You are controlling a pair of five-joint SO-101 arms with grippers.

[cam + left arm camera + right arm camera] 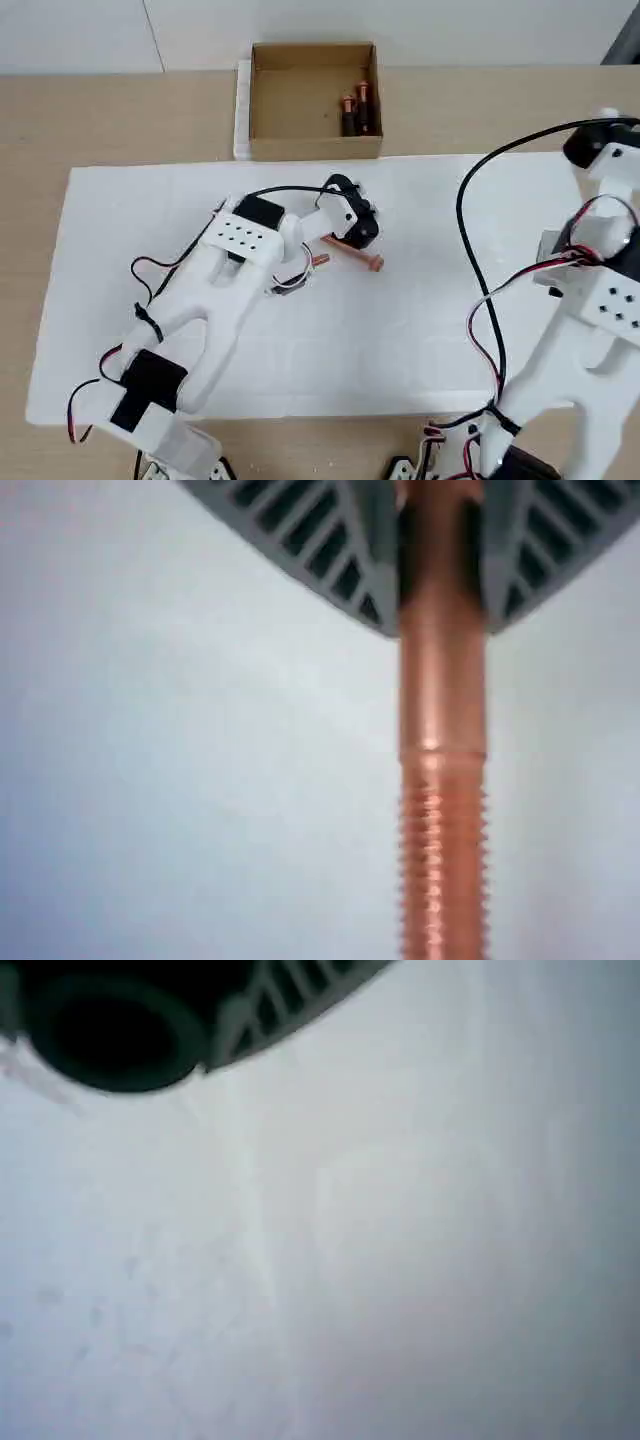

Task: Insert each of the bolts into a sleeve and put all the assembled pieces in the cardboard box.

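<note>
My left gripper (345, 232) is over the middle of the white mat, shut on a copper bolt (358, 255). In the left wrist view the grey fingers (330, 560) clamp the bolt (442, 780) by its smooth shank, and the threaded end points away from them. My right gripper (170, 1020) holds a dark round sleeve (115, 1040), seen end-on beside a ribbed finger (290, 1000), just above the mat. The right arm (600, 290) stands at the mat's right edge. The cardboard box (300, 140) at the back holds assembled pieces (358, 108).
A white foam mat (400, 330) covers most of the wooden table. A black cable (475, 270) loops from the right arm across the mat's right side. The box sits just beyond the mat's far edge.
</note>
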